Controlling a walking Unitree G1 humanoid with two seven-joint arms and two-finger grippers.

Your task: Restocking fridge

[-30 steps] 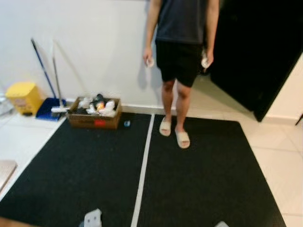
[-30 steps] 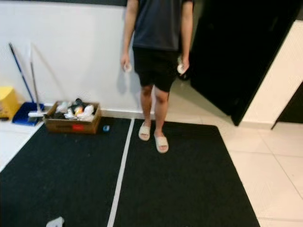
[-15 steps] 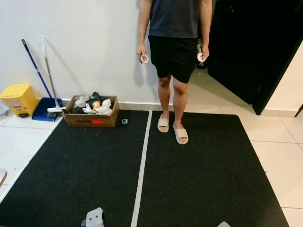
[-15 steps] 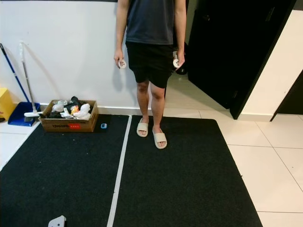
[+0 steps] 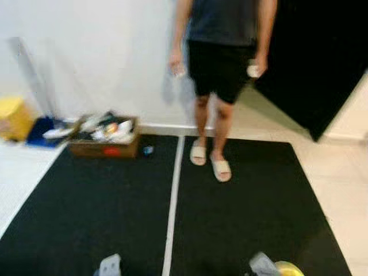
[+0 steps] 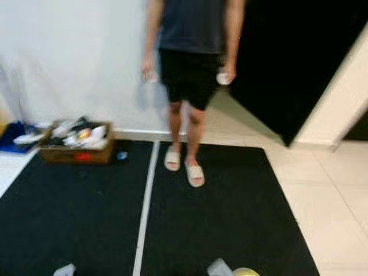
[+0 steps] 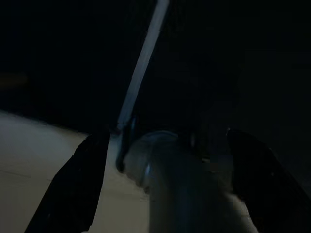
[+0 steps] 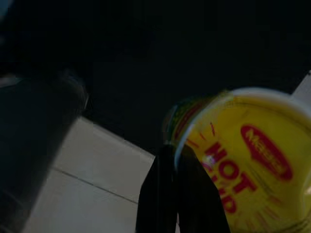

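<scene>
One yellow cup (image 8: 243, 160) newly up at lower right, right jaws (image 8: 181, 194) around it; left jaws' state unclear.

Tiled floor (image 5: 345, 201) carried two black mats (image 5: 92, 213), cardboard box (image 5: 103, 146) w/ clutter by wall, person (image 5: 221, 86) in slides.

Blurred rm: white wall (image 5: 98, 52), black mats (image 5: 103, 213) w/ white stripe, tile floor (image 6: 333, 201).

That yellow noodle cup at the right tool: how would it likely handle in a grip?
The yellow cup looks like thin-walled instant-noodle packaging, so probably light and easily crushed. Its round, glossy side may slip or turn against the right tool's finger, which presses its rim.
</scene>
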